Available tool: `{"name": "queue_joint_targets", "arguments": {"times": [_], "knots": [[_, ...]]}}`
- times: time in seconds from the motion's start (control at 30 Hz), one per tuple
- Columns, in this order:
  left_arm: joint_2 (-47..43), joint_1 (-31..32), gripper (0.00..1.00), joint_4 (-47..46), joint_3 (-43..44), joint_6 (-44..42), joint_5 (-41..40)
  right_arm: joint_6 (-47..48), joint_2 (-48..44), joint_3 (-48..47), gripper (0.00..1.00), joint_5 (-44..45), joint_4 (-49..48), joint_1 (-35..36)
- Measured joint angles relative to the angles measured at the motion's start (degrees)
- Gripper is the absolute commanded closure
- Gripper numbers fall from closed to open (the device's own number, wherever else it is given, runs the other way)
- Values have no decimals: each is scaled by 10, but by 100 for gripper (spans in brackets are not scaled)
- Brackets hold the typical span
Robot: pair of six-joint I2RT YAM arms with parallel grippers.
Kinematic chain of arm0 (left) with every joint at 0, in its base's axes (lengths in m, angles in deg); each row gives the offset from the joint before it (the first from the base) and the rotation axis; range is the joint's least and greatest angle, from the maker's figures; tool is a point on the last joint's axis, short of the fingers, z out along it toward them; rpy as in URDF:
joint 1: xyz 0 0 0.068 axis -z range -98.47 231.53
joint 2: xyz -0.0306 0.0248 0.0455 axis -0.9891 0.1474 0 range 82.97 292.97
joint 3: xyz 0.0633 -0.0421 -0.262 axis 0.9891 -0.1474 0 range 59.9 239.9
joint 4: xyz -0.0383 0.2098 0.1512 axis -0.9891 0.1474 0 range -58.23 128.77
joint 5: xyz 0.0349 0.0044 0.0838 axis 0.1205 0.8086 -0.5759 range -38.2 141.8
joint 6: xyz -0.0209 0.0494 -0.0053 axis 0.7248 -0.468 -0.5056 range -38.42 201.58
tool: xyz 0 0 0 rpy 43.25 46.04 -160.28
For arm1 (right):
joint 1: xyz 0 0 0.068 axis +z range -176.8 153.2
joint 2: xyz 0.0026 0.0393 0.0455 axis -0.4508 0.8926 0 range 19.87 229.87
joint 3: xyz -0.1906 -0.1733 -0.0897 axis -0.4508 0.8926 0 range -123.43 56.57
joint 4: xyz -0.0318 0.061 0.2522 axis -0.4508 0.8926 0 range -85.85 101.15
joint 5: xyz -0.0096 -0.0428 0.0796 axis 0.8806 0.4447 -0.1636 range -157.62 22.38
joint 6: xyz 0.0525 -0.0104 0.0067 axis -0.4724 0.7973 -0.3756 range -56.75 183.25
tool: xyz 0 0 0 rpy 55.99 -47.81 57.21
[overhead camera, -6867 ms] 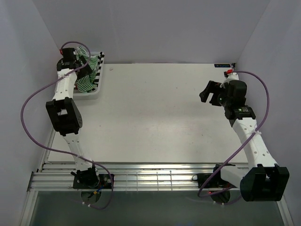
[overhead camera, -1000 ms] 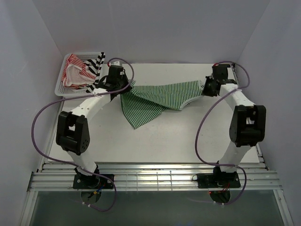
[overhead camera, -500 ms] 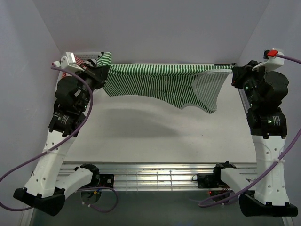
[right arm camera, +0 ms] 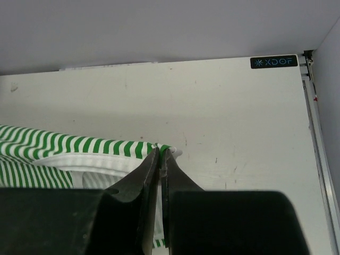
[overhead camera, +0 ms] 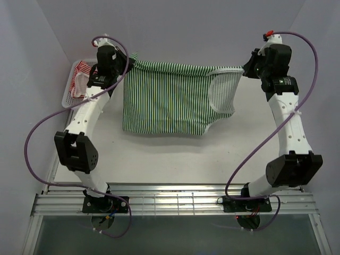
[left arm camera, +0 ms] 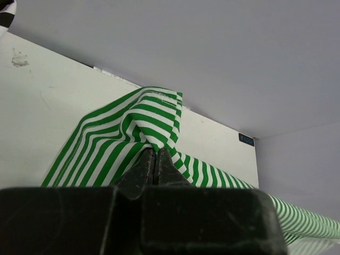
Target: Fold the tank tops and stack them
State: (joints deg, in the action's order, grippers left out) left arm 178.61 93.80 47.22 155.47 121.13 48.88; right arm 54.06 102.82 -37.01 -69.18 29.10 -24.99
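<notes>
1. Step in hand: spreading the first garment, judged from its pose. The green-and-white tank top [overhead camera: 167, 103] hangs between both arms over the far half of the bench [overhead camera: 175, 159], its upper edge drawn taut from claw to claw.
2. Left claw [left arm camera: 155, 158]: fingers together, clamped on a bunched corner of the green-and-white tank top.
3. Right claw [right arm camera: 161, 154]: fingers together, pinching the opposite corner, just beside the white-trimmed armhole.
4. The cloth drops as a fairly flat sheet. Cannot tell whether its lower edge touches the bench.
5. The red-and-white tank top [overhead camera: 79, 81] lies in the white basket [overhead camera: 67, 94] at the far left corner. The black-and-white tank top [left arm camera: 4, 7] shows only as a scrap at the corner of the left wrist view.
6. Progress, by judgement: early. No fold made, no stack begun.
7. Next move calls for both arms to lower together and draw towards the near edge with even tension, so the top lays flat. Release only once it rests on the bench.
</notes>
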Motion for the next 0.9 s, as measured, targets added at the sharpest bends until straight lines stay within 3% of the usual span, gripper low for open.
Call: {"name": "queue_joint_targets", "arguments": {"times": [0.13, 0.3, 0.4, 0.47, 0.57, 0.63, 0.67, 0.73, 0.77, 0.8, 0.87, 0.9], "knots": [[80, -32, 100, 14, 80, -3, 56, 9, 82, -99, 92, -26, 12, -2], [42, -32, 100, -1, 70, -12, 89, 13, 48, -112, 92, -36, 7, -20], [-40, -26, 100, -36, -27, -7, 114, 15, -20, -40, 92, -35, -8, -34], [-108, -27, 86, -76, -131, 5, 131, 14, -71, 34, 92, -32, -19, -38], [-186, -27, 79, -113, -302, 34, 145, 6, -121, 153, 92, -30, -24, -42], [-203, -26, 62, -123, -394, 53, 151, -3, -134, 238, 92, -29, -23, -45], [-203, -26, 39, -123, -439, 63, 158, -9, -135, 278, 84, -29, -19, -47], [-194, -26, 23, -103, -511, 79, 170, -23, -130, 339, 66, -26, 1, -51], [-191, -26, 2, -84, -536, 88, 174, -27, -125, 358, 51, -23, 18, -52], [-190, -26, 2, -63, -555, 91, 176, -31, -120, 368, 28, -17, 33, -52], [-195, -26, 2, -15, -561, 102, 174, -34, -115, 371, 10, 0, 51, -52], [-202, -25, 2, -1, -558, 102, 169, -35, -115, 369, 10, 5, 55, -52]]}}
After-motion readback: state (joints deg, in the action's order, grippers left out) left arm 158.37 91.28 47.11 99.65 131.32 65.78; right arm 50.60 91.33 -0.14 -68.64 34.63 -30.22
